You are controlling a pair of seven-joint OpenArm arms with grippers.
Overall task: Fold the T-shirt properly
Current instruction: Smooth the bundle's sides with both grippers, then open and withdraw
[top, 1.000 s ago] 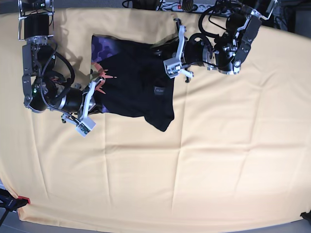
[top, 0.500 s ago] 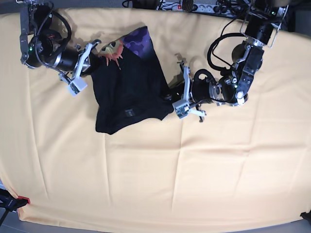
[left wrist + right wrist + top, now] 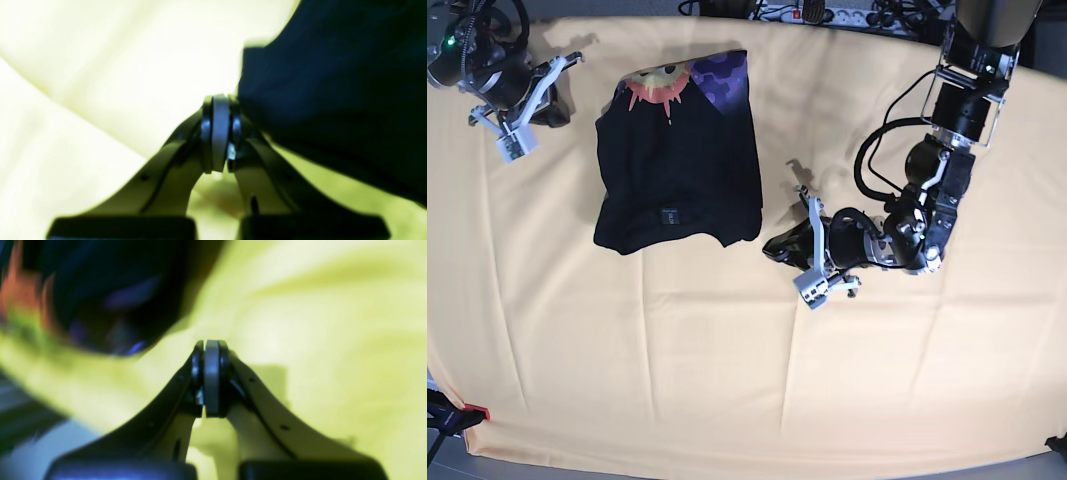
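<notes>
The folded black T-shirt [image 3: 677, 170] lies on the yellow-clothed worktop [image 3: 727, 380], apart from both end effectors, each pressed together and empty: the left end effector [image 3: 777, 245] just beside its lower corner, the right end effector [image 3: 552, 98] near its upper edge.

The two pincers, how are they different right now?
The left pincer sits near the middle of the yellow table cloth, close beside the T-shirt's lower corner; the right pincer is up by the cloth's far corner, farther from the shirt. The left wrist view shows plain black fabric near the left pincer; the right wrist view shows the orange print near the right one. Both are shut and hold nothing.
</notes>
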